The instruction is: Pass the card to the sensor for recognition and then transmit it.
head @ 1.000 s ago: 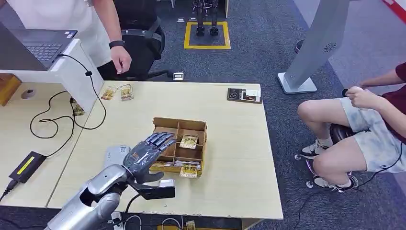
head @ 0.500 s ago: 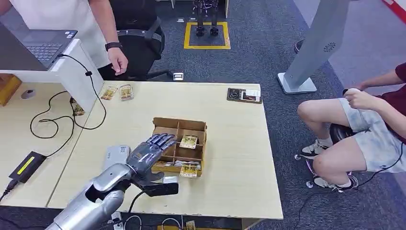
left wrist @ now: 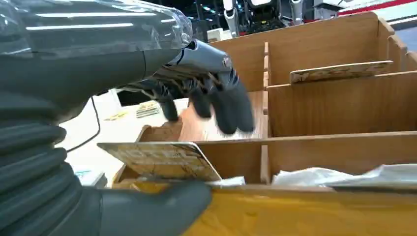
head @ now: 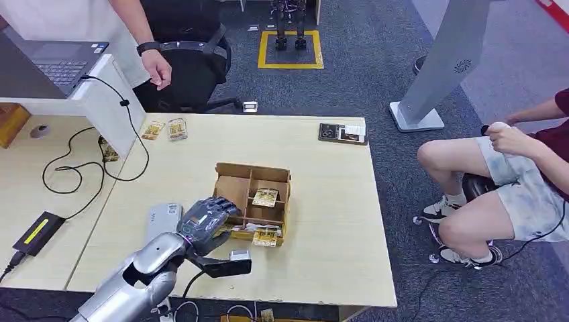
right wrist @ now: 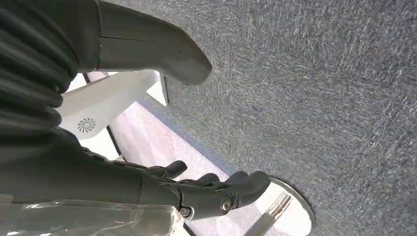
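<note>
A wooden divided box stands mid-table with a patterned card in a far compartment and another at its near edge. My left hand reaches over the box's near-left corner, fingers curled down into that compartment. In the left wrist view a card leans at the box's front wall; the thumb lies just under it and the fingers hang above it, apart from it. A flat grey sensor lies left of the box. My right hand hangs over carpet, fingers spread, holding nothing.
A person stands at the far left, hand hanging near a laptop. Another person sits to the right of the table. Loose cards and a black device lie near the far edge. A black adapter and cables lie left.
My left hand has sunk toward the box and its fingers, stretched out before, now curl down into the near-left compartment. The standing person's hand has drawn back to the left.
</note>
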Tool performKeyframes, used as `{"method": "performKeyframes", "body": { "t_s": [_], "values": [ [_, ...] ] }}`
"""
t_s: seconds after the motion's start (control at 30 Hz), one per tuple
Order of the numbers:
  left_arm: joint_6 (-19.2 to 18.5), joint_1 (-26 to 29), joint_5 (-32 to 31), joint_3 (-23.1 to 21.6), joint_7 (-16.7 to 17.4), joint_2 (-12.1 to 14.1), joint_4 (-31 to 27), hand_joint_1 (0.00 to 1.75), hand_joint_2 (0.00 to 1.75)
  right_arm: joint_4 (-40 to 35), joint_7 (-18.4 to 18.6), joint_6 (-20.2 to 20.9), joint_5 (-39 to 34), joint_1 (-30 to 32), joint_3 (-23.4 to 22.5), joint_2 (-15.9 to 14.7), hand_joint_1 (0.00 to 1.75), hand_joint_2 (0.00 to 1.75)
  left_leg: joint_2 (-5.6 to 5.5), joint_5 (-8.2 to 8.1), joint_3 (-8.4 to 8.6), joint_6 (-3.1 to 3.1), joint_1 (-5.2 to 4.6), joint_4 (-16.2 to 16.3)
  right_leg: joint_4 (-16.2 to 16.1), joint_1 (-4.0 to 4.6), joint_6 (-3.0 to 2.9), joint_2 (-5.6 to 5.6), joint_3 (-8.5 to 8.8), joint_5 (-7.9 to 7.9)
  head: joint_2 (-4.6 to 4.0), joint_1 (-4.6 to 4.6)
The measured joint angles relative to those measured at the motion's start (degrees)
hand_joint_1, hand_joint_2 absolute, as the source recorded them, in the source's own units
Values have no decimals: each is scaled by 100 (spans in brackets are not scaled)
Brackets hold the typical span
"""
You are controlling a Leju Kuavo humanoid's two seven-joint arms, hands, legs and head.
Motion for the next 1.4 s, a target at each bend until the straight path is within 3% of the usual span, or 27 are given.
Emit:
{"method": "performKeyframes", "body": {
  "t_s": [0.83,1.1,1.13,1.17,1.2,1.4],
  "values": [
    [192,263,205,2,-376,9,-247,175,175,-28,-76,-11,7,103,-26,0,0,175,-1,0,-1,0,0,0,0,0,0,-1,2,0,0,2],
    [837,443,48,50,-588,-61,-426,175,175,-39,-127,9,7,135,-39,0,0,175,-1,0,-2,0,0,0,0,0,0,-1,1,-1,0,2],
    [907,468,4,61,-588,-83,-450,162,175,-44,-140,11,7,138,-42,0,0,175,-1,0,-2,0,0,0,0,0,0,-2,1,-1,0,2],
    [968,485,-40,74,-588,-101,-461,16,175,-44,-155,11,7,140,-48,0,0,175,-1,0,-2,0,0,0,0,0,0,-2,1,-1,0,2],
    [1029,507,-74,90,-586,-125,-485,0,175,-46,-159,11,7,142,-59,0,0,175,-1,0,-1,0,0,0,0,0,0,-2,1,-1,0,0],
    [1117,550,-227,166,-573,-216,-511,0,175,-77,-201,11,7,161,-120,0,0,175,-1,0,-1,0,0,0,0,0,0,-2,2,0,0,0]
  ]
}}
